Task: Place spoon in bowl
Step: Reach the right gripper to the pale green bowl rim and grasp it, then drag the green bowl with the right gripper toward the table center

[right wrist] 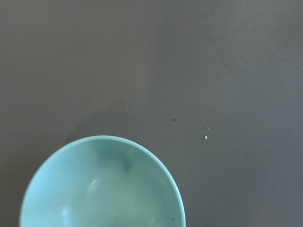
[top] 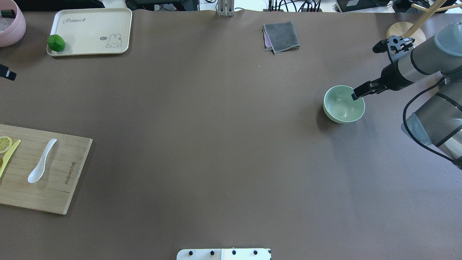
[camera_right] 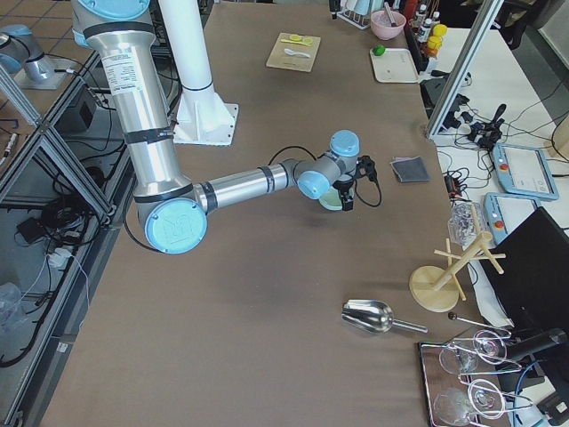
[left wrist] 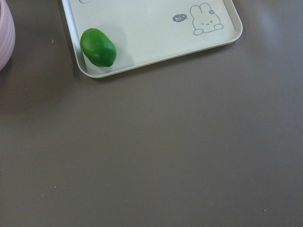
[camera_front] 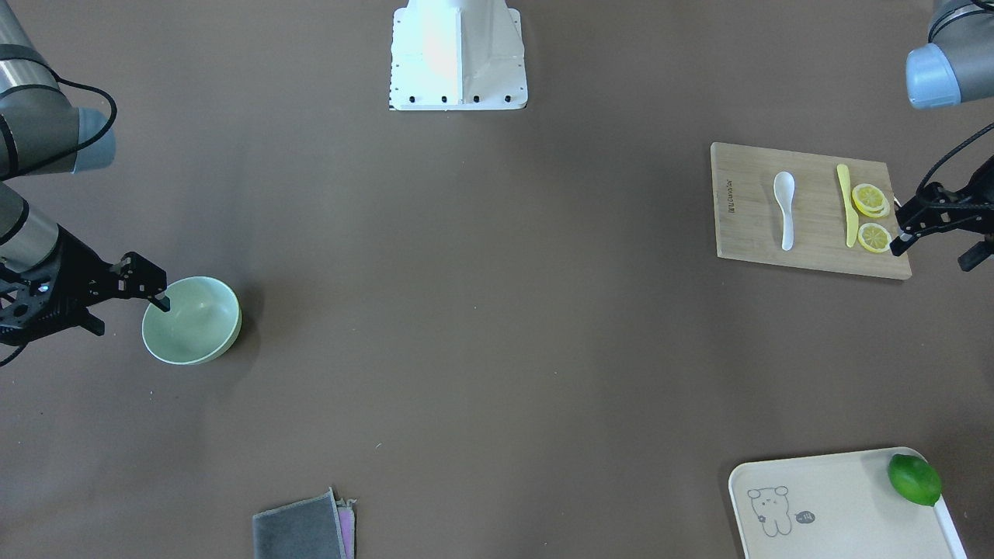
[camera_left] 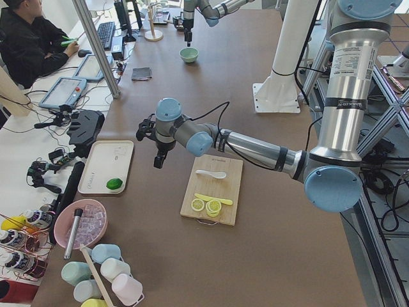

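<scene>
**Work surface.** A brown mat covers the table (top: 216,144). The white base plate (top: 223,254) of the robot sits at the middle of the near edge.

**Near left.** A bamboo cutting board (top: 54,195) lies flat. On it rests the spoon (top: 41,161), with its scoop toward the near side and its handle pointing far and slightly right. A slim yellow knife (top: 9,157) lies to the left of the spoon, apart from it. Lemon slices (camera_front: 871,200) lie at the left end of the board, beyond the knife. The spoon touches neither gripper.

**Left gripper** (camera_front: 932,252). It hangs high over the bare mat between the board and the tray. Its fingers are spread wide and hold nothing. Its wrist camera looks down on bare mat and the tray.

**Middle right.** The bowl (top: 339,104) stands upright on the mat, well apart from the spoon, and nothing lies in it.

**Right gripper** (camera_front: 128,316). Its fingers are spread wide, with one fingertip (top: 355,96) over the right rim of the bowl and the other outside the bowl. Whether that fingertip touches the rim cannot be told.

**Far side.** A folded grey cloth (top: 281,36) lies right of centre. At the far left, a cream tray (top: 90,21) with a printed rabbit carries a green lime (top: 56,42) in its left corner. A pink bowl (top: 14,25) stands just left of the tray.
</scene>
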Available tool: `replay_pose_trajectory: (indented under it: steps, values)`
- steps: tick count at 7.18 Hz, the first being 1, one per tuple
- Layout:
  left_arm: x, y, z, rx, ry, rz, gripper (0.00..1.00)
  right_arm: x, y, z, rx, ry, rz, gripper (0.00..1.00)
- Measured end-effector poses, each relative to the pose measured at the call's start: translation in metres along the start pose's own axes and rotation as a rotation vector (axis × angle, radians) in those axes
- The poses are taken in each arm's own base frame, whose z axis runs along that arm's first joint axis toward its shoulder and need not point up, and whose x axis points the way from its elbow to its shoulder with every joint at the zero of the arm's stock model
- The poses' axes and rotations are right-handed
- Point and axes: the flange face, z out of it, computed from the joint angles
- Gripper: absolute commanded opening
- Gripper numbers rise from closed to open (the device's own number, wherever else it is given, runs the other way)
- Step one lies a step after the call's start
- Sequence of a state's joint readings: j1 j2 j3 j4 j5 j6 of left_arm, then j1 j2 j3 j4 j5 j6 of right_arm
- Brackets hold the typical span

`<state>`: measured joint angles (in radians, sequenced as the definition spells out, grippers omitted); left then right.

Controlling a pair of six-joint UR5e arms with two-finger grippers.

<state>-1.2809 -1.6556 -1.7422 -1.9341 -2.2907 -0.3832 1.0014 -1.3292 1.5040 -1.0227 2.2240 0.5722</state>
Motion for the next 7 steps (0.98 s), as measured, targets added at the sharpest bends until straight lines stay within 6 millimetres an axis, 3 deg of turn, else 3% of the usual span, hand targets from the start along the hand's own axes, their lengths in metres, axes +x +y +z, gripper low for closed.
replay_pose_trajectory:
  steps: [1, 2, 3, 7]
  values:
    - [0.000, 0.000, 0.000, 0.000, 0.000, 0.000, 0.98, 0.010, 0.004, 0.019, -0.017, 0.003, 0.012, 0.80]
    - [0.000, 0.000, 0.001, -0.001, 0.000, 0.000, 0.98, 0.011, 0.004, 0.028, -0.026, 0.004, 0.038, 0.14]
    - [0.000, -0.001, 0.001, -0.001, 0.001, -0.001, 0.98, 0.006, 0.001, 0.030, -0.027, -0.004, 0.072, 0.00]
    - [0.006, -0.005, -0.004, 0.009, 0.009, -0.019, 0.98, -0.007, -0.004, 0.026, -0.021, -0.027, 0.110, 0.00]
